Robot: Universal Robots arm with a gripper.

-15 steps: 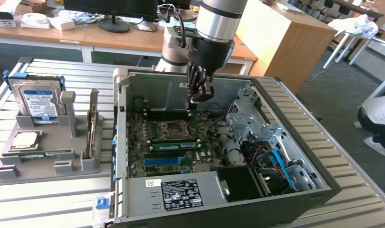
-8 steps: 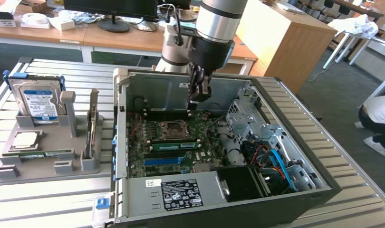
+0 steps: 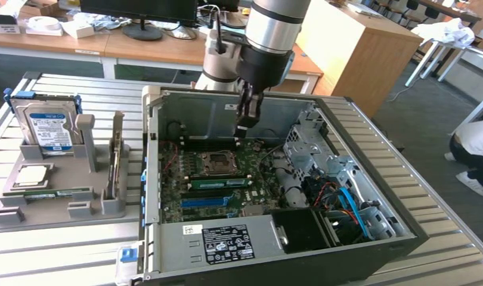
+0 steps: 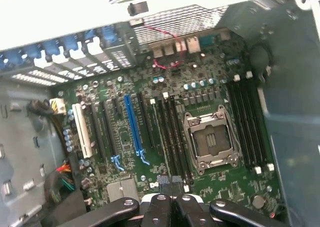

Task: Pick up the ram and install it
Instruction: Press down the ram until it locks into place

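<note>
one ram (image 3: 219, 182) already lies seated beside the socket (image 3: 215, 162) in the case (image 3: 172, 241). your hand (image 3: 246, 114) hangs above it, fingers pressed together on nothing; keep it clear of the slot clips.

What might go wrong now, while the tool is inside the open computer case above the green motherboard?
1. The tool hangs close to the open silver processor socket. A small sideways error on the way down could probably damage its exposed contacts.
2. The long black memory slots lie close together, so a slight misalignment may press on the wrong slot or on a latch.
3. The grey metal case wall stands near the arm, so a collision seems possible.
</note>
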